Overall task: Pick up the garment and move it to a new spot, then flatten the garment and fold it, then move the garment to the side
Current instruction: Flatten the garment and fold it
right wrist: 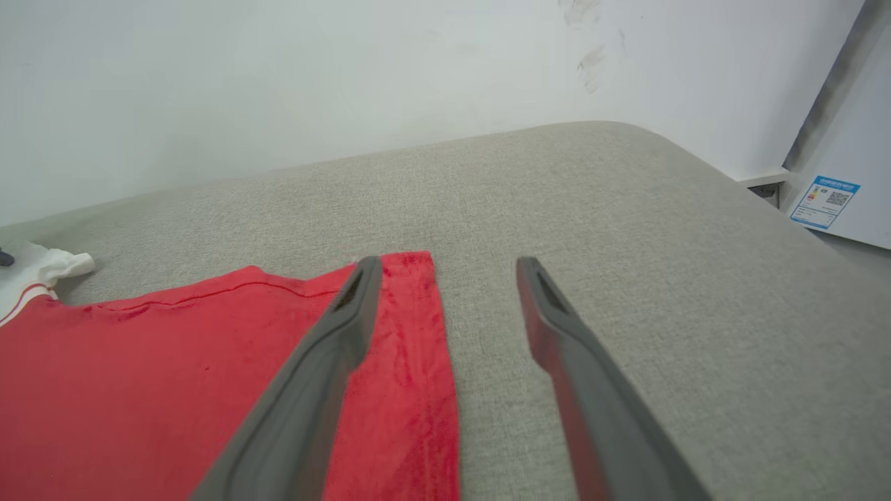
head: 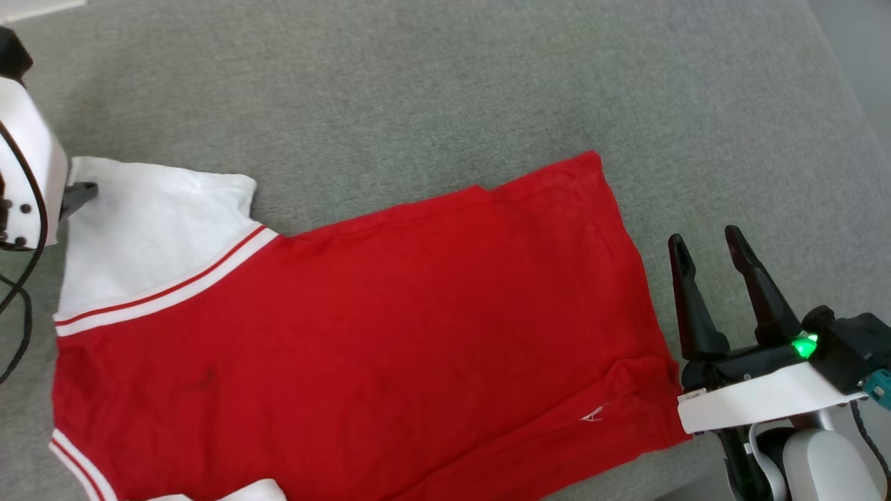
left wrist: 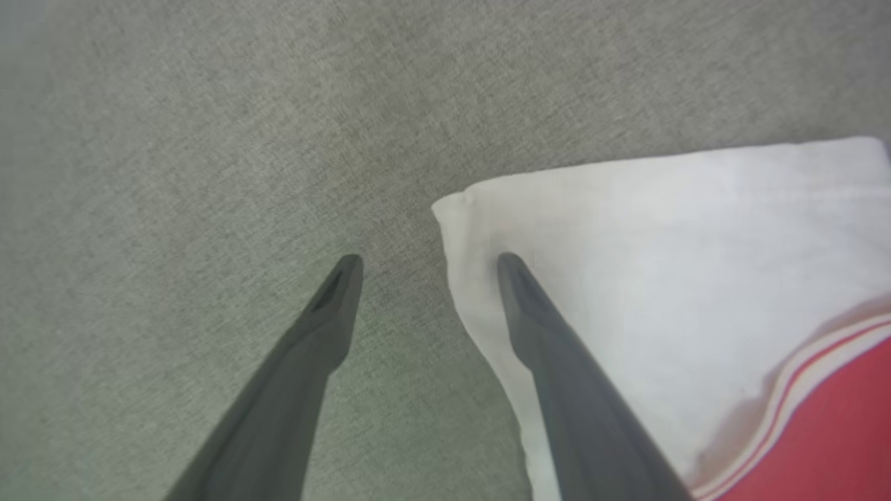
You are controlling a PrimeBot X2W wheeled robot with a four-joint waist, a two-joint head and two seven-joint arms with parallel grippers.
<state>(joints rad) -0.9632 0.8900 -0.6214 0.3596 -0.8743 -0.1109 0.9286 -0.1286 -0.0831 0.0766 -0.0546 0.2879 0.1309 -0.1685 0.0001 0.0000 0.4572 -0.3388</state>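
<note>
Flagging risks: the garment [head: 362, 320] lies spread flat on the grey cushion [head: 445, 83], running from the left edge across the centre to the lower right of the head view. Both hands are released and hold nothing.

- **Left hand** [left wrist: 429, 260]: straddles the white sleeve [left wrist: 661, 243] corner, one finger over cloth and one over cushion. A shallow pinch could slip off.
- **Right hand** [head: 705, 236]: sits at the hem [head: 630, 278], right of frame. Catching one layer, or pulling unevenly, would likely skew the fold.
</note>
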